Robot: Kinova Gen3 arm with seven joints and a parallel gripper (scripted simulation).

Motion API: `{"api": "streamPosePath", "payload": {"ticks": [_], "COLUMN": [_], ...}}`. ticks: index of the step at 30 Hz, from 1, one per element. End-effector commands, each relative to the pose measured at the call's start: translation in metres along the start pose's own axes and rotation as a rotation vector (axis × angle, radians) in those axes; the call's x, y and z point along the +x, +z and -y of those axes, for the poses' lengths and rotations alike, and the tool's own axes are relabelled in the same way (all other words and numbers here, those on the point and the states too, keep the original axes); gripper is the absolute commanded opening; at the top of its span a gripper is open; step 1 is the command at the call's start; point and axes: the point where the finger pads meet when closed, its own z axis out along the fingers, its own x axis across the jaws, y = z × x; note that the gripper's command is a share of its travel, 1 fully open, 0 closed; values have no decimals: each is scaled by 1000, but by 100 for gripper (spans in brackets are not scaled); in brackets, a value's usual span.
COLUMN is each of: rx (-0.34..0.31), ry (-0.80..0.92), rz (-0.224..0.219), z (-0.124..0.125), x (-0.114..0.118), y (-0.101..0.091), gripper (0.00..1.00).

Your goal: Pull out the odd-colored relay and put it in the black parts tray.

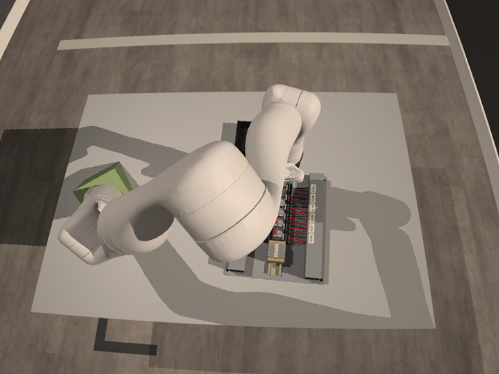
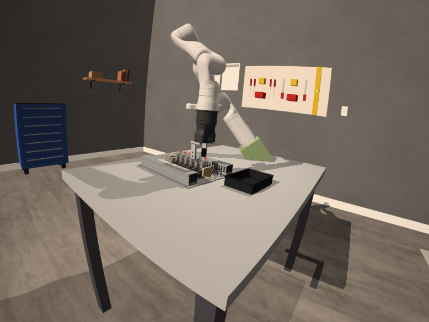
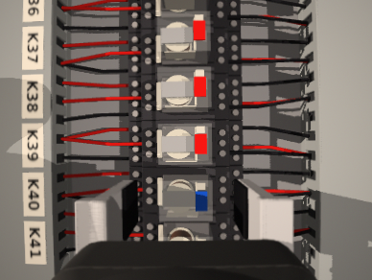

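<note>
Evidently lined up for a pull: jaws wide, nothing held, gripper (image 2: 199, 152) (image 3: 185, 200) straddling the blue-button relay (image 3: 186, 198) at lower centre of the wrist view. Tray (image 1: 238, 136) (image 2: 239, 188) near panel (image 1: 295, 274) (image 2: 187, 186), likely for a short carry.

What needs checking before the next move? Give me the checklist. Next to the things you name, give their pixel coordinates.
1. Black two-fingered end effector (image 2: 198, 152) (image 3: 185, 200) open: ok.
2. Clear relay with the blue button (image 3: 185, 198) between the fingers: ok.
3. Finger height enough to grip it: cannot tell.
4. Grey relay panel (image 1: 313, 261) (image 2: 166, 170) flat on the table: ok, it appears.
5. Black rectangular parts tray (image 1: 238, 136) (image 2: 239, 183) holding the relay: not ok.
</note>
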Motion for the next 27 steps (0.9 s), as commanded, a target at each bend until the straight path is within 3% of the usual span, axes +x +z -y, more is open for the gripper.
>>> {"api": "streamPosePath", "payload": {"ticks": [1, 27], "rx": [-1, -1], "ry": [0, 0], "rz": [1, 1], "z": [-1, -1], "x": [0, 0], "y": [2, 25], "gripper": [98, 98]}}
